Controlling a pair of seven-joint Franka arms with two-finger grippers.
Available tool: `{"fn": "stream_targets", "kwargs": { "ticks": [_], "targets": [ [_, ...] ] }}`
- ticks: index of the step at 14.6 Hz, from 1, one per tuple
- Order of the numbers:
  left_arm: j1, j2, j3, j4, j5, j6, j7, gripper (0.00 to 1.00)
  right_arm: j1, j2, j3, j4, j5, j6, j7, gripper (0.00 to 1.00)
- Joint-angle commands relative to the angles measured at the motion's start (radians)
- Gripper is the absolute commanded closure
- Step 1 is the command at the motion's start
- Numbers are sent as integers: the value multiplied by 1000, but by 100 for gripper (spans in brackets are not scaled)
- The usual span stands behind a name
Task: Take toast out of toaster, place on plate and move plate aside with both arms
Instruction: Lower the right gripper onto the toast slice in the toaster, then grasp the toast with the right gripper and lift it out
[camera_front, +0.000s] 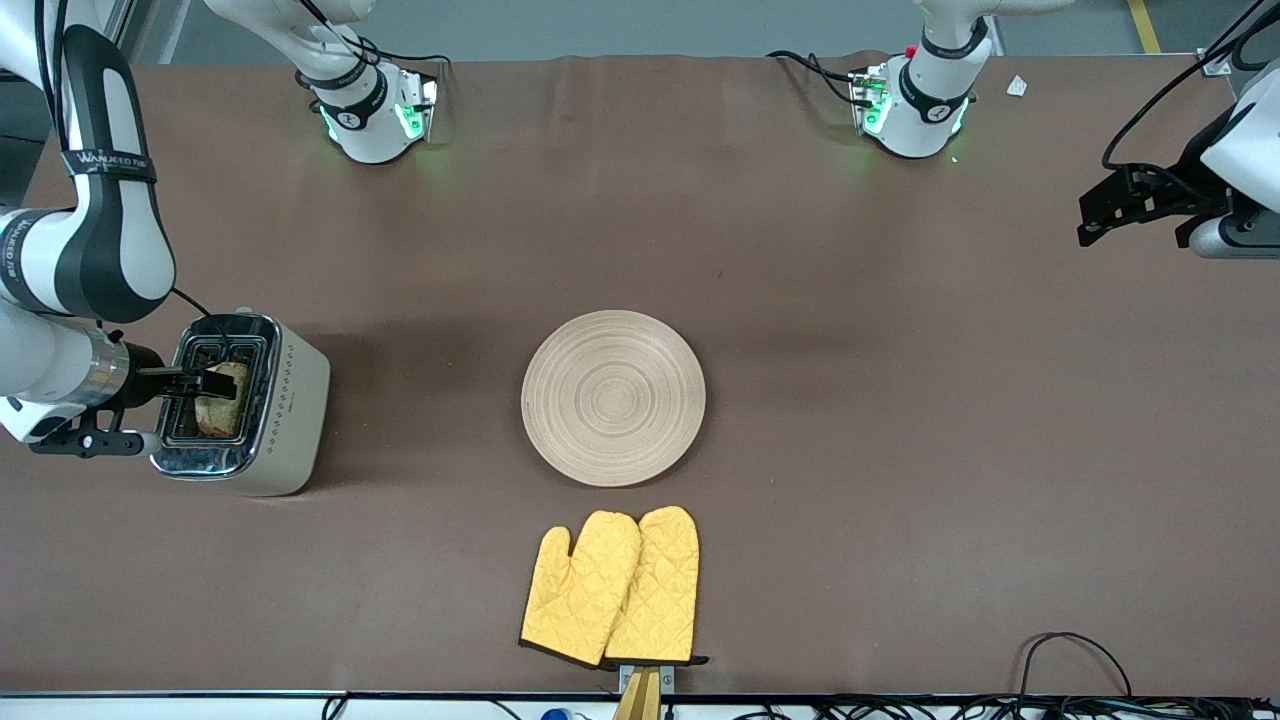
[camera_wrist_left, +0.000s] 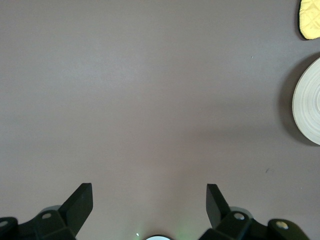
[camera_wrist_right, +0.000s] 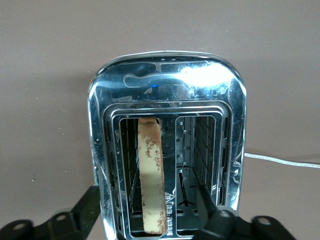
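A brown cloth-covered desk (camera_front: 900, 400) carries everything here. A round, pale wooden plate (camera_front: 613, 397) with ring grooves lies near its middle, and a pair of yellow quilted oven mitts (camera_front: 612, 587) lies side by side just beside the plate, nearer the front camera, reaching to the desk's edge. A cream toaster (camera_front: 250, 405) with a shiny metal top stands toward the right arm's end of the desk, well apart from the plate, while the two arms' white, green-lit bases (camera_front: 375, 125) stand along the edge farthest from the front camera.
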Motion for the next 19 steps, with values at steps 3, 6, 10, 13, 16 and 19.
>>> {"fn": "stream_targets", "kwargs": {
  "ticks": [3, 6, 10, 13, 16, 19],
  "targets": [
    [3, 11, -2, 24, -1, -8, 15, 0, -16, 9, 8, -2, 21, 22, -3, 96],
    [-2, 11, -2, 24, -1, -8, 12, 0, -17, 14, 6, 1, 21, 24, -2, 100],
    [-2, 11, -2, 24, 0, -8, 12, 0, -14, -10, 2, 82, 21, -69, 9, 100],
    [-2, 11, -3, 23, -3, -8, 13, 0, -27, -58, 0, 214, 23, -215, 11, 100],
    [-5, 11, -3, 23, -4, -11, 12, 0, -36, -148, -1, 223, 139, -217, -3, 100],
    [0, 10, -3, 23, -4, -30, 12, 0, -42, -162, 9, 219, 238, -221, 20, 100]
  ]
}}
